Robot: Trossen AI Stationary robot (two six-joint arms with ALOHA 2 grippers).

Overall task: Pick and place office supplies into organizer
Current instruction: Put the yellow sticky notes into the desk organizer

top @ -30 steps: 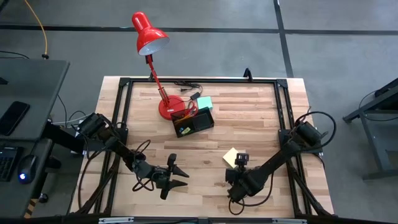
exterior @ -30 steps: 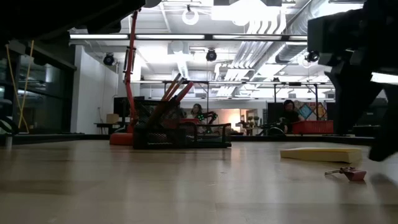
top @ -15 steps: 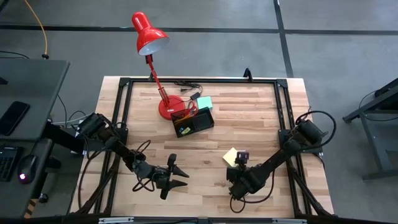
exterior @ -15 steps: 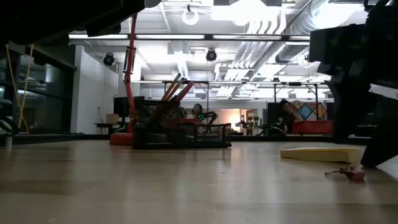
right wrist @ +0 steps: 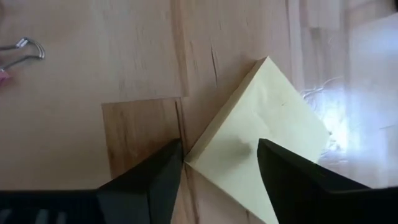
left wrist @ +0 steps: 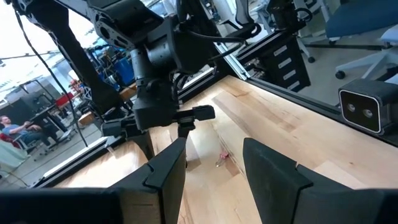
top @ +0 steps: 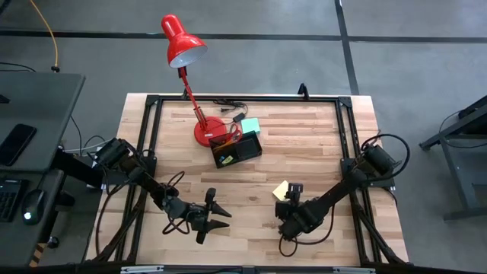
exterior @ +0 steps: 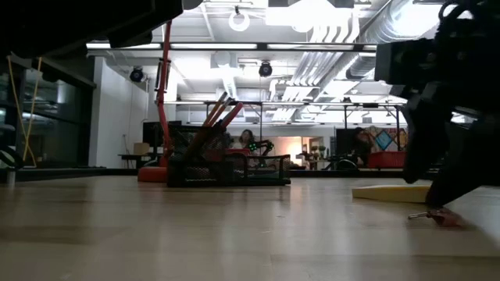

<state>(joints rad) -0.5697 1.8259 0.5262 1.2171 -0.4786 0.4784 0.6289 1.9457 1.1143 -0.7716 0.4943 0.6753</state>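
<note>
While earlier higher, right gripper (right wrist: 214, 163) lower.

No writing, label, brand, number or sign can be read in any of the views. The yellow sticky-note pad (right wrist: 267, 118) shows a blank top sheet, and the red desk lamp (top: 183, 42) and the black organizer (top: 237, 149) carry no lettering that can be made out. Anything in the room behind the surface is too small to read.

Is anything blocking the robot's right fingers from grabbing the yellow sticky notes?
Nothing visible does. The right gripper is right at the yellow sticky-note pad, one finger on each side of its corner. The small binder clip lies off to the side.
</note>
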